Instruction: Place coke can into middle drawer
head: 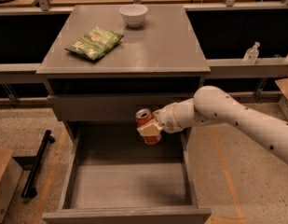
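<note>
Above the open middle drawer [129, 185], the tool [150, 131] clamps a slightly tilted red, silver-topped coke can [144, 118].

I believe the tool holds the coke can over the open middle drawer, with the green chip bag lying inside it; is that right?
Not quite: the camera view shows the green chip bag lying on the cabinet top, not in the middle drawer. The tool does hold the coke can over that open drawer.

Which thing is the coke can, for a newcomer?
Find the grey cabinet and its open middle drawer. Above the drawer's back, the end effector grips the coke can. It alone is red and cylindrical, unlike the green chip bag and white bowl.
</note>
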`<state>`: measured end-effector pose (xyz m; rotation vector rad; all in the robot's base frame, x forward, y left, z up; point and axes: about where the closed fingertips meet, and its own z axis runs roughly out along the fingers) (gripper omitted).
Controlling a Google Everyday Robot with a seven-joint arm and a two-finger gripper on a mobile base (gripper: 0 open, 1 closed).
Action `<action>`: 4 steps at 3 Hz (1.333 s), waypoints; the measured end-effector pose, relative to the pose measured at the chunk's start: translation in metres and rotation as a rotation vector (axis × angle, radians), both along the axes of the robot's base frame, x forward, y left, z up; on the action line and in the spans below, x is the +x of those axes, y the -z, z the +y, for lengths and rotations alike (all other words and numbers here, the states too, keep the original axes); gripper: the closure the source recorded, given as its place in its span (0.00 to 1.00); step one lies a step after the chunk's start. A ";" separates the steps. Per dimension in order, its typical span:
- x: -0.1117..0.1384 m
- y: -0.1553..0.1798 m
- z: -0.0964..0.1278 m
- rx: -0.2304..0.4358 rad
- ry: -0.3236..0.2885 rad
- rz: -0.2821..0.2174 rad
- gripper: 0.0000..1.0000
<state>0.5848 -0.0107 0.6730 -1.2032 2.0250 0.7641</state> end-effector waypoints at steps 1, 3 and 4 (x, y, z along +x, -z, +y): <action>-0.001 0.045 -0.005 0.015 0.086 -0.022 1.00; 0.000 0.091 -0.008 0.099 0.165 -0.014 1.00; -0.002 0.087 -0.006 0.076 0.109 -0.050 1.00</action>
